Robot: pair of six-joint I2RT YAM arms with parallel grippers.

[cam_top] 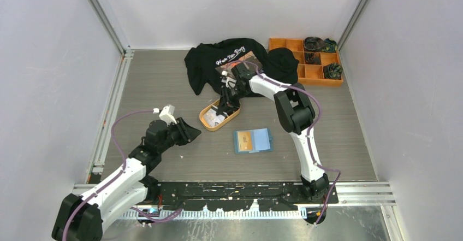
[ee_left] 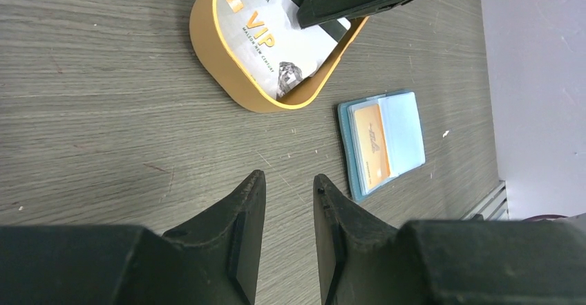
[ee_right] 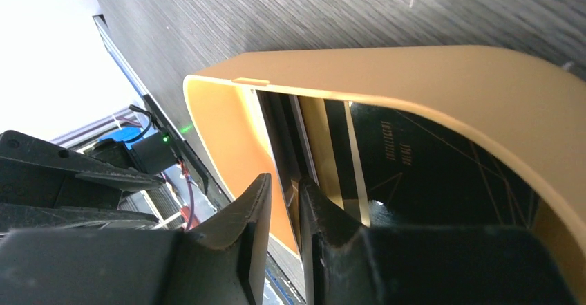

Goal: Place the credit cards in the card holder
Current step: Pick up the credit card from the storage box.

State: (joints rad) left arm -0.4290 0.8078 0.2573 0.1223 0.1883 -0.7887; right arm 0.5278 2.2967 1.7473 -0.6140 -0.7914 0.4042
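Right claw (ee_right: 285,184) sits in the orange tray (ee_right: 414,77), nearly clenched around a card (ee_right: 278,135) edge, real grip's hard to tell. Left claw (ee_left: 289,175) hangs released. Card holder (ee_left: 404,128) lies open on the table (ee_left: 104,111).

Glossy black card (ee_right: 428,160); smooth plastic orange tray (ee_right: 414,77); matt wood-grain table (ee_left: 104,111).

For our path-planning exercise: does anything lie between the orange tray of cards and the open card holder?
Nothing visible does. Bare table separates the tray from the card holder; the left gripper hovers off to the side, the right gripper reaches into the tray.
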